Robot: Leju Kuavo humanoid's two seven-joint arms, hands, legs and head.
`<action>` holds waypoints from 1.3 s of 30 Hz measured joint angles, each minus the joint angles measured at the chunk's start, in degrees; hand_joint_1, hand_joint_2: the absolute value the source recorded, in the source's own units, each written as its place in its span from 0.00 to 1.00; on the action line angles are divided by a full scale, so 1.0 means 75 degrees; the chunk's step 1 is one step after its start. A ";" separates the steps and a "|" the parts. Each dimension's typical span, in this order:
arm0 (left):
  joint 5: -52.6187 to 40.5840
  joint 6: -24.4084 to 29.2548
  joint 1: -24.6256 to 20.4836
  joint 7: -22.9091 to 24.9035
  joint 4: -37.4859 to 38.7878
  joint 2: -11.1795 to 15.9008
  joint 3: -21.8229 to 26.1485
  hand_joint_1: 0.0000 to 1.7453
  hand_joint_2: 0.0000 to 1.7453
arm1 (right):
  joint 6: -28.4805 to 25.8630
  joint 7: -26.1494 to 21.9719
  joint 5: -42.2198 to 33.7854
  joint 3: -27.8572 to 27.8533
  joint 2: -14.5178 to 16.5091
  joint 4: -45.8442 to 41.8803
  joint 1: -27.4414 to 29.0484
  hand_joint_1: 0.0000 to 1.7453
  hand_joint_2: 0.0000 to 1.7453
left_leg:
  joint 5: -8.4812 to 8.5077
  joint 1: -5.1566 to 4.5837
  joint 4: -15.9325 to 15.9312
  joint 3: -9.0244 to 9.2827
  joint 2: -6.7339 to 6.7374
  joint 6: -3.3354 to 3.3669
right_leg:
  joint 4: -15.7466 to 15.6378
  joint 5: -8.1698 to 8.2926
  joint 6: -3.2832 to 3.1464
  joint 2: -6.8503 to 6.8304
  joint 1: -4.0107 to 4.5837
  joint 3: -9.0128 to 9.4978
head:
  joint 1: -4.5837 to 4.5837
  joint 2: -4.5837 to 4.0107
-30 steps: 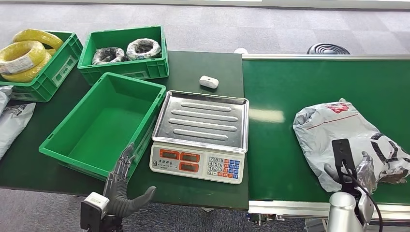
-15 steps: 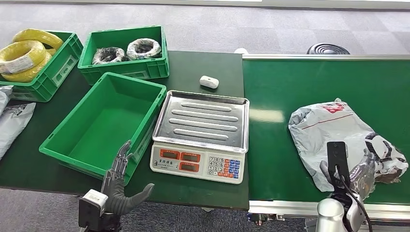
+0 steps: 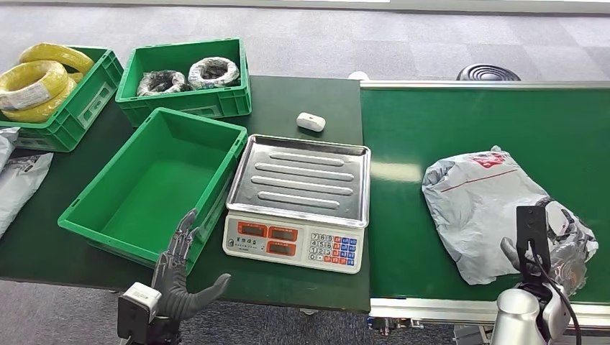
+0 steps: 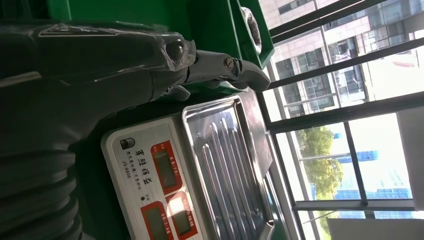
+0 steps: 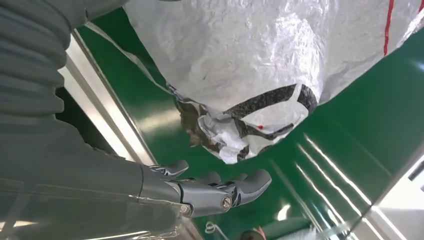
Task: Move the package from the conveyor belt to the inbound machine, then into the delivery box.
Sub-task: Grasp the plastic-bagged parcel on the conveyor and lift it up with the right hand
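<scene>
**Package on the belt by the right hand; left hand idle at the table's near edge**

Nearest the robot, the left hand (image 3: 175,277) stands off the near edge of the dark green table (image 3: 302,100), fingers (image 3: 184,233) spread and straight, thumb out to the side, holding nothing. Its fingertips reach up in front of the near corner of the empty green crate (image 3: 155,183). In the left wrist view the same fingers (image 4: 220,67) lie stretched out beside the crate wall, above the scale's front panel.

On the other side, the right hand (image 3: 550,255) sits at the near edge of the green conveyor belt (image 3: 467,118), against the near right end of the package (image 3: 493,208), a crumpled grey-white mailer bag with red and black markings. A black wrist part covers much of the hand, so whether the fingers clamp the bag cannot be told from above. In the right wrist view the fingers (image 5: 235,189) are loosely curled over the belt beside the package (image 5: 240,65), apart from it, with nothing in them.

Between crate and belt stands the scale (image 3: 298,201), its steel tray bare. Beyond it a small white device (image 3: 311,121) lies on the table. Farther back, one crate holds wrapped cable coils (image 3: 188,75), another holds yellow coils (image 3: 36,80). Grey bags (image 3: 20,176) lie at the table's far left.
</scene>
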 joint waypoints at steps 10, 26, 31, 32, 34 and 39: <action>0.0035 -0.0037 -0.0111 0.0008 0.0055 0.0052 -0.0063 0.00 1.00 | 0.0554 -0.0338 -0.0300 -0.0265 -0.0782 0.1854 -0.0958 0.00 1.00 | 0.0001 -0.0001 0.0001 0.0000 0.0000 0.0000 | 0.0000 0.0001 0.0001 0.0000 0.0000 0.0002 | 0.0002 -0.0001; 0.0035 0.0032 -0.0126 0.0028 0.0057 0.0102 -0.0056 0.00 1.00 | 0.1268 0.0074 0.0326 0.0079 -0.1335 0.3835 -0.1945 0.00 1.00 | 0.0001 0.0000 0.0001 -0.0005 -0.0001 0.0000 | 0.0001 0.0001 0.0001 -0.0001 0.0000 0.0000 | 0.0001 0.0000; 0.0035 0.0108 -0.0104 0.0028 0.0057 0.0112 -0.0056 0.00 1.00 | 0.1276 0.0006 0.0344 0.0211 -0.1336 0.3962 -0.2007 0.11 1.00 | 0.0001 0.0000 0.0001 -0.0006 -0.0003 0.0000 | 0.0001 0.0001 0.0001 -0.0001 0.0000 0.0000 | 0.0001 -0.0001; 0.0035 0.0114 -0.0100 0.0028 0.0057 0.0114 -0.0056 0.00 1.00 | 0.1277 -0.0004 0.0342 0.0233 -0.1334 0.3977 -0.2009 0.22 1.00 | 0.0001 0.0000 0.0001 -0.0006 -0.0003 0.0000 | 0.0002 0.0001 0.0001 -0.0001 0.0000 0.0000 | 0.0001 -0.0001; 0.0035 0.0135 -0.0092 0.0028 0.0055 0.0117 -0.0056 0.00 1.00 | 0.1275 -0.0034 0.0310 0.0273 -0.1326 0.3996 -0.2010 0.72 1.00 | 0.0001 0.0000 0.0001 -0.0006 -0.0003 0.0000 | 0.0002 0.0001 0.0001 -0.0001 0.0000 0.0000 | 0.0001 -0.0001; 0.0035 0.0224 -0.0069 0.0028 0.0055 0.0117 -0.0056 0.00 1.00 | 0.1269 -0.0201 0.0188 0.0330 -0.1250 0.3967 -0.1990 1.00 1.00 | 0.0001 0.0000 0.0001 -0.0006 -0.0002 0.0000 | 0.0002 0.0001 0.0001 -0.0001 0.0000 0.0000 | 0.0001 -0.0001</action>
